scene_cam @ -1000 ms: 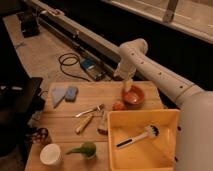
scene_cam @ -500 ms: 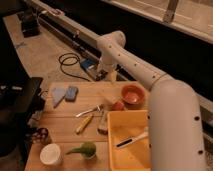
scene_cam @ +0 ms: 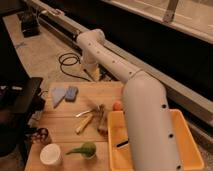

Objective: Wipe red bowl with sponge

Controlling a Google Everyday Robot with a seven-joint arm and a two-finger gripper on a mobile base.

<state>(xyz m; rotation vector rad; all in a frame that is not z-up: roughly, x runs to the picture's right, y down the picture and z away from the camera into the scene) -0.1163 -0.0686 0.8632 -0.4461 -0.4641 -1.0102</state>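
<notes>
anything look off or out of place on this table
Nothing is spilled or broken. The utensils lie crossed in a loose pile in the middle of the table. The gripper hangs above the table, near its far edge, away from the sponge. The arm hides the red bowl.

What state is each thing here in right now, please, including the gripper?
sponge: lying flat on the table, beside the cloth, untouched.
cloth: spread flat.
red bowl: hidden behind the arm.
yellow tub: upright, open-topped.
white cup: upright.
gripper: open, empty, above the table, near its far edge.
</notes>
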